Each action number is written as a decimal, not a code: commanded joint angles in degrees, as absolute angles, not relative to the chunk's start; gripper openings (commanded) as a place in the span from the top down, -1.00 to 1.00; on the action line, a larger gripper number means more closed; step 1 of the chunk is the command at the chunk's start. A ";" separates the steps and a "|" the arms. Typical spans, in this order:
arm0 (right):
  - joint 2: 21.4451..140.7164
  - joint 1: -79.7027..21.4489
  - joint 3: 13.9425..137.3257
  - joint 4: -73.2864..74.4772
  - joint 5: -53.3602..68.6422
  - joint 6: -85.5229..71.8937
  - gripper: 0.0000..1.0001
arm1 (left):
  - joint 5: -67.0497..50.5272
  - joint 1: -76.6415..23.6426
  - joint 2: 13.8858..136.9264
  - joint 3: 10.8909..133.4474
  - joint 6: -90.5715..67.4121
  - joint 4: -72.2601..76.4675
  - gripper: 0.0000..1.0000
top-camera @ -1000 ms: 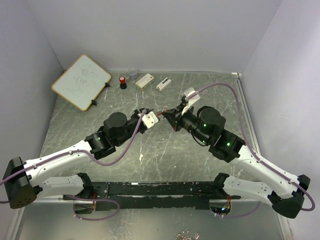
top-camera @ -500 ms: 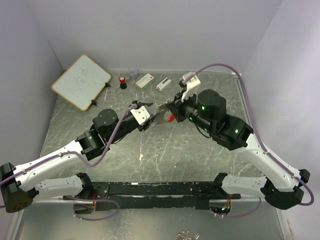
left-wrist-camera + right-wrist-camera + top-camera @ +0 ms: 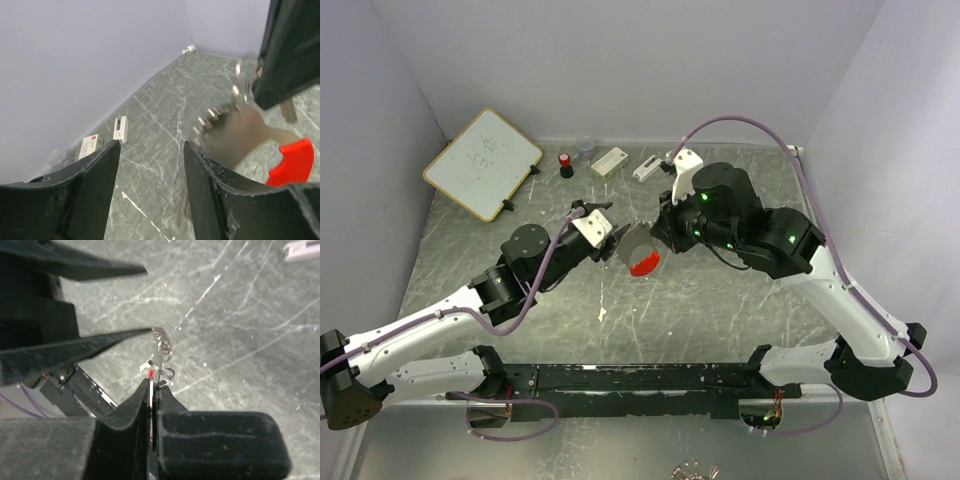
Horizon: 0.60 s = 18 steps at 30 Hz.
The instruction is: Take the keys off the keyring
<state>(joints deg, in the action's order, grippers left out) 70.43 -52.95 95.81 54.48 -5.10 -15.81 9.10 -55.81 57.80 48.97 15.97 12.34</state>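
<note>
Left hand eased leftward; right hand [image 3: 152, 386] pinches keyring [image 3: 642, 264], left hand [image 3: 150, 195] spread.

My left fingers [image 3: 92, 197] are matt black with a faintly grainy skin, the keyring [image 3: 295, 161] joins glossy red plastic to bright silvery metal, and the table [image 3: 720, 310] looks smooth, grey, white-veined, slightly sheened.

No readable text, faint scribbles on the far-left whiteboard [image 3: 482, 163] too small to make out, red-marked label on white box [image 3: 90, 146] blurred
</note>
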 commanded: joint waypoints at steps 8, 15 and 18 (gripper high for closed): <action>69.85 -53.15 91.99 59.42 -1.93 -18.82 1.00 | 4.34 -54.14 53.08 45.13 15.04 22.35 -0.32; 70.25 -53.23 91.26 59.14 -2.30 -18.29 1.00 | -5.17 -54.14 53.16 44.56 16.04 19.95 -0.27; 70.89 -53.20 91.21 59.24 -2.79 -18.15 1.00 | -8.32 -54.14 53.04 44.37 15.38 19.19 -0.20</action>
